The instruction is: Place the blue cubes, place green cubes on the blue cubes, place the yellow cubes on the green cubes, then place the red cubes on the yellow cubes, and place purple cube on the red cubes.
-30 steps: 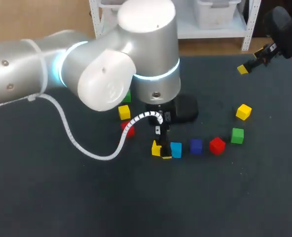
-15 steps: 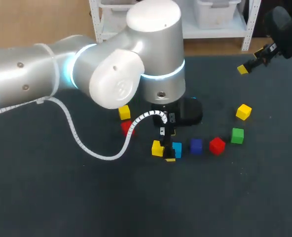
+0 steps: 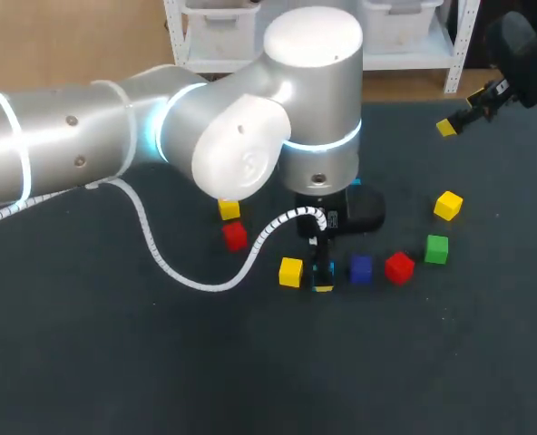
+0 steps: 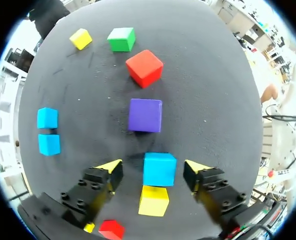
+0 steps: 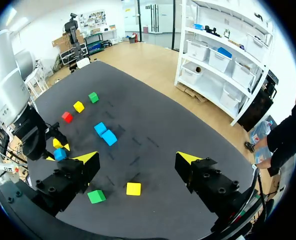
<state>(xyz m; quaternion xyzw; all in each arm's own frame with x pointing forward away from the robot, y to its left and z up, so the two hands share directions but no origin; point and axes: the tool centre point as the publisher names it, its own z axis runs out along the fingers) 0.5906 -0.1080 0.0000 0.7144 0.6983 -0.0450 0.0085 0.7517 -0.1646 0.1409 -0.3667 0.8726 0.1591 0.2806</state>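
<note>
- The left gripper (image 4: 151,166) has slid sideways off the yellow cube (image 4: 153,200) and now straddles the light-blue cube (image 4: 159,169) near the table's (image 3: 114,362) middle, so a grasp looks ready.
- Its fingers stand wide apart, touching nothing.
- The cube lies flat with no long axis, its faces roughly square to the fingers.
- The right gripper (image 5: 136,158) hangs wide open and empty over the far right corner.

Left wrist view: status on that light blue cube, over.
Left gripper open, straddling the light blue cube, not shut on it. Right gripper open, empty, held high, away from the cubes. Yellow cube close behind it; purple cube ahead, apart.
</note>
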